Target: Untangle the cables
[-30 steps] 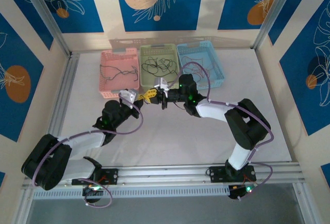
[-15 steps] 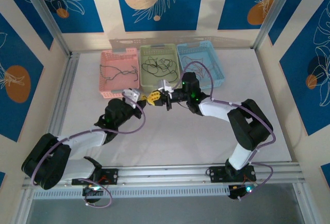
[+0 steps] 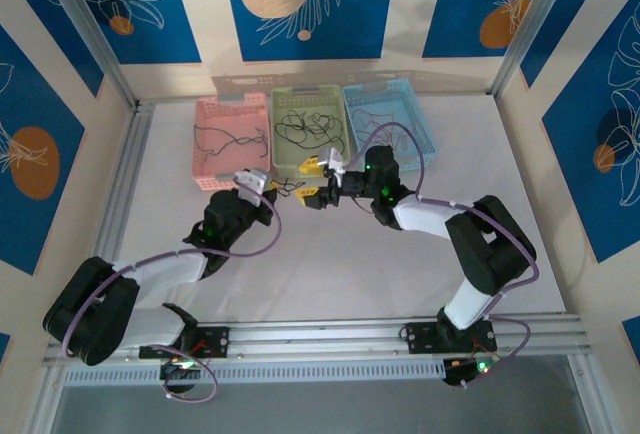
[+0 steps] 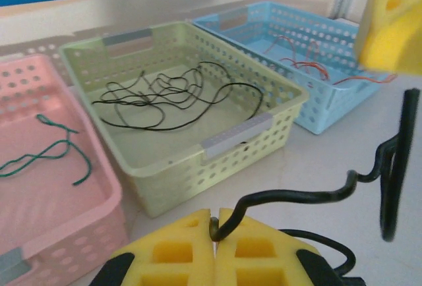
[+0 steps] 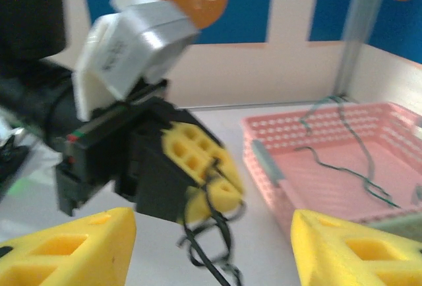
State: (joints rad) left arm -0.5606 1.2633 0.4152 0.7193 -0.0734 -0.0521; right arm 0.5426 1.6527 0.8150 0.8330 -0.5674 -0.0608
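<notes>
The left gripper (image 4: 214, 223) pinches a black cable (image 4: 310, 194); the right gripper (image 3: 312, 180), at its 3 o'clock, gapes open. Unsupported, the dangling loop may slip from that pinch or knot on itself.

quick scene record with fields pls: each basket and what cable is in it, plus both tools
pink perforated plastic basket: thin green cable lying inside
pale green perforated plastic basket: loose black cable lying inside
light blue perforated plastic basket: orange-red cable lying inside
left tool: yellow foam pads shut on a bent black cable, in front of the baskets
right tool: yellow pads spread open, bent black cable hanging between them, not gripped
</notes>
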